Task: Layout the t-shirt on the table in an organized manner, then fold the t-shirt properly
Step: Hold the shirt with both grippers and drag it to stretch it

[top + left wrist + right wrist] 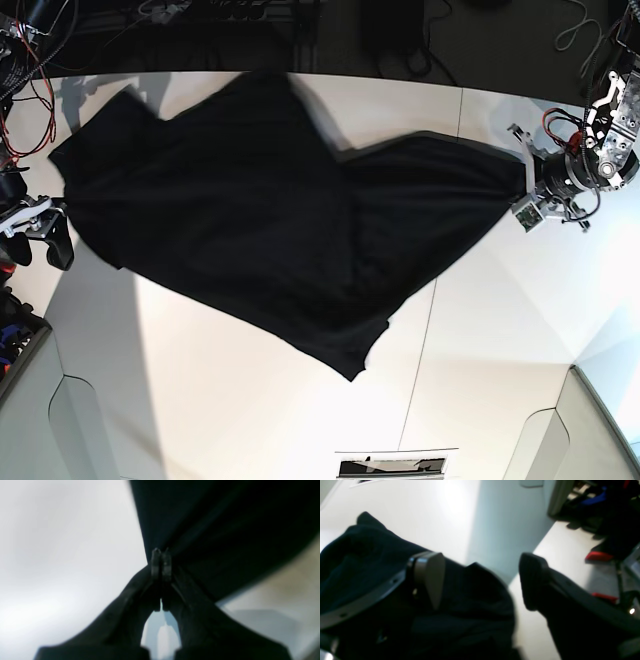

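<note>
Progress is still in the first half, the laying out, and no fold is made yet. The t-shirt (270, 220) lies across the upper part of the table (250, 420), spread wide but not tidy: its plain black side is up, one corner points down toward the middle of the table, and the cloth is drawn into a narrow tip at the side of the left arm. The outline is crooked, and in the base view I cannot tell the sleeves or the collar with certainty.

The left gripper (161, 561) is closed tight on this tip of the t-shirt; in its wrist view the two fingers press together with black cloth fanning out from them. The right gripper (482, 580) stands wide apart and holds nothing. In its wrist view one finger (430, 577) is seen against the bunched edge of the shirt and the other is over bare table.

What is left, by my judgement: to square the shirt so that it lies flat and straight, then all the folding.
</note>
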You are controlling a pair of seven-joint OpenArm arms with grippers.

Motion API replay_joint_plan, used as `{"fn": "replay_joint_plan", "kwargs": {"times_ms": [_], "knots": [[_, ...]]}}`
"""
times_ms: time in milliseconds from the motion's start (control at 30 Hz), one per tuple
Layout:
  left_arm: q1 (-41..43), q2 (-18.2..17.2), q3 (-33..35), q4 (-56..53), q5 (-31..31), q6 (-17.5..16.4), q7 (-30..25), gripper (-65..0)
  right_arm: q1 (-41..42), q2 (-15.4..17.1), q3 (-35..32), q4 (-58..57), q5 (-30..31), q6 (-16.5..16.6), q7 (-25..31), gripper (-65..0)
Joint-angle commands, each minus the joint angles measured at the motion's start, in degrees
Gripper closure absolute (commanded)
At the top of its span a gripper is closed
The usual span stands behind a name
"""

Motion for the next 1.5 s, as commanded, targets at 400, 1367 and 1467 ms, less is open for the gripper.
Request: {"fn": "replay_joint_plan", "kwargs": {"times_ms": [400, 1367, 1467], "knots": [[0.1, -1.2, 0.0, -0.5, 1.3, 0.5, 2.8, 0.0, -6.8, -5.9, 0.0, 7.4, 8.4, 1.6, -6.4, 0.0], [-2.4, -1.2, 0.0, -10.1, 1.2, 0.5, 1.9, 0.0, -0.9, 3.7, -4.7, -13.3, 6.7, 1.4, -2.4, 0.0], [-3.1, -0.9, 0.0, -10.1, 1.2, 0.5, 1.9, 0.0, -1.0, 2.4, -4.7, -9.6, 10.5, 2.3, -5.9, 0.0]]}}
